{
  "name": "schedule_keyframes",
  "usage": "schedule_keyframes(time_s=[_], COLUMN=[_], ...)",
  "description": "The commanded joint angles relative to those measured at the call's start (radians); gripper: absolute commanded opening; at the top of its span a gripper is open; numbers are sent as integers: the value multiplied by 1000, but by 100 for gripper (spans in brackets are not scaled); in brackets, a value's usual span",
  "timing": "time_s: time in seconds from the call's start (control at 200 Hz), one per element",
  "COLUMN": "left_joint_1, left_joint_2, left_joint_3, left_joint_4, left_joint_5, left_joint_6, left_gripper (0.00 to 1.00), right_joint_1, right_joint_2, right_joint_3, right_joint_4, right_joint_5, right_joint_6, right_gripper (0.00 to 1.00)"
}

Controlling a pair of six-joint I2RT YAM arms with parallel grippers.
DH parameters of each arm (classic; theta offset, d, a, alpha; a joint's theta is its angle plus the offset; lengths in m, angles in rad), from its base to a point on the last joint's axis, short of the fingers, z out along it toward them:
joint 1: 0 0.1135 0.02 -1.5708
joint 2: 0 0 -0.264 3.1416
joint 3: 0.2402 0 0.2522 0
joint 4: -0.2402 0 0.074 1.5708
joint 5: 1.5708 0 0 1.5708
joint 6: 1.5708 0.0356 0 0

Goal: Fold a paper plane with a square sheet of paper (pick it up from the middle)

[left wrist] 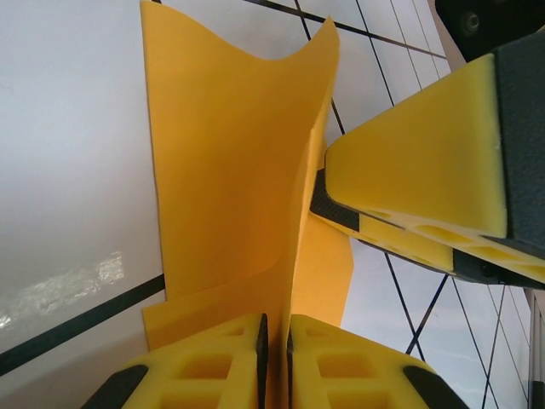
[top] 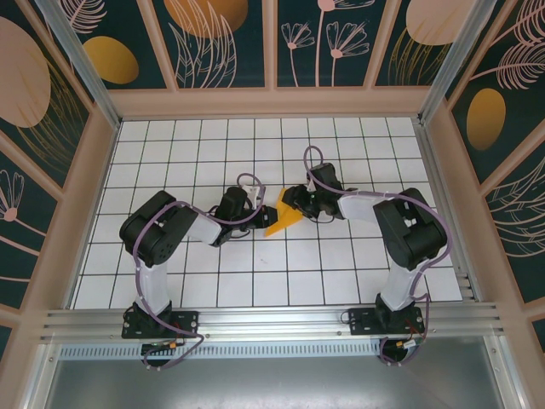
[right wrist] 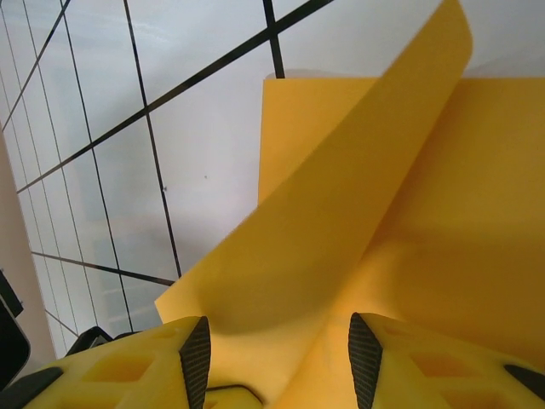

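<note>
I'm looking at a white gridded tabletop [top: 170, 264] boxed in by painted walls [top: 77, 196] on three sides. Open tiles stretch to the far, left and right edges around both arms. The sheet of paper [top: 281, 220], partly folded and standing up, is near the tabletop's middle. My left gripper [left wrist: 274, 358] is slightly open around it. The right gripper [right wrist: 279, 358] has its fingers parted, with a fold lying between them — not clamped.

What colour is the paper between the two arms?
The paper is plain orange-yellow, without print; the right wrist view shows it best.
</note>
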Motion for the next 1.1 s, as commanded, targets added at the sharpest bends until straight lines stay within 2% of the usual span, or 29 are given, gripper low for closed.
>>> schedule_keyframes(time_s=[0.0,0.23,0.44,0.63,0.776,1.091], left_joint_1=[8,12,17,26,32,30], left_joint_2=[21,13,-69,-162,-211,-227], left_joint_3=[24,24,13,-10,-13,-18], left_joint_4=[-26,-33,-99,-190,-239,-206], left_joint_5=[26,46,10,-81,-161,-99], left_joint_6=[-11,-11,8,8,-42,-39], left_gripper=[16,19,39,48,49,48], right_joint_1=[9,9,10,14,21,44], right_joint_2=[23,56,71,90,109,146], right_joint_3=[36,57,64,77,96,140], right_joint_4=[-29,-91,-131,-168,-212,-324], right_joint_5=[9,47,86,115,150,240], right_joint_6=[-19,-12,-12,-11,-8,-46], right_gripper=[48,47,47,47,47,40])
